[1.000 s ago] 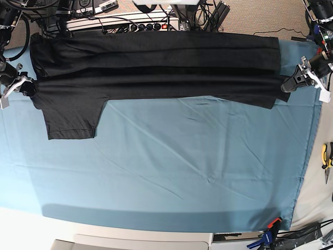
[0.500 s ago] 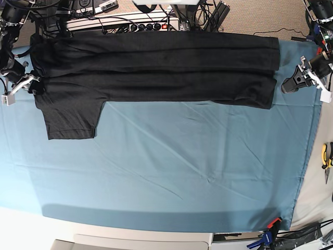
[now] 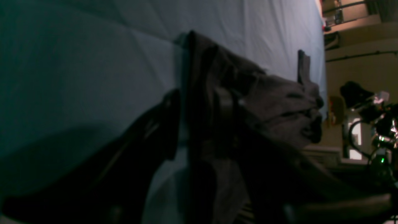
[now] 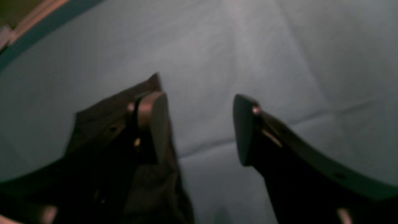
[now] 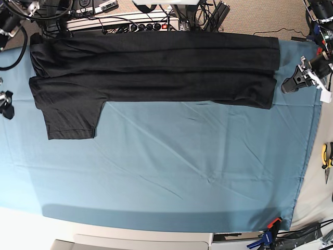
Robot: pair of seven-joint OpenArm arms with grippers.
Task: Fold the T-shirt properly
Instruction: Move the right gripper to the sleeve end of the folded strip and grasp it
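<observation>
The black T-shirt [image 5: 156, 67] lies flat along the back of the teal table cloth [image 5: 166, 166], folded lengthwise into a long band. One sleeve [image 5: 70, 120] sticks out toward the front at the left. My left gripper [image 5: 286, 86] is just off the shirt's right end, apart from it. In the left wrist view it [image 3: 196, 118] looks open, with the shirt's bunched edge [image 3: 279, 102] beyond it. My right gripper [image 5: 6, 104] is left of the shirt, clear of it. In the right wrist view it [image 4: 199, 127] is open and empty over bare cloth.
A power strip and cables [image 5: 125, 23] run behind the shirt at the table's back edge. Yellow-handled pliers [image 5: 326, 155] lie off the cloth at the right. A clamp [image 5: 270, 229] holds the cloth at the front right corner.
My right gripper let go of the shirt's left edge and pulled away to the left. My left gripper let go of the shirt's right end. The shirt has settled flat.
</observation>
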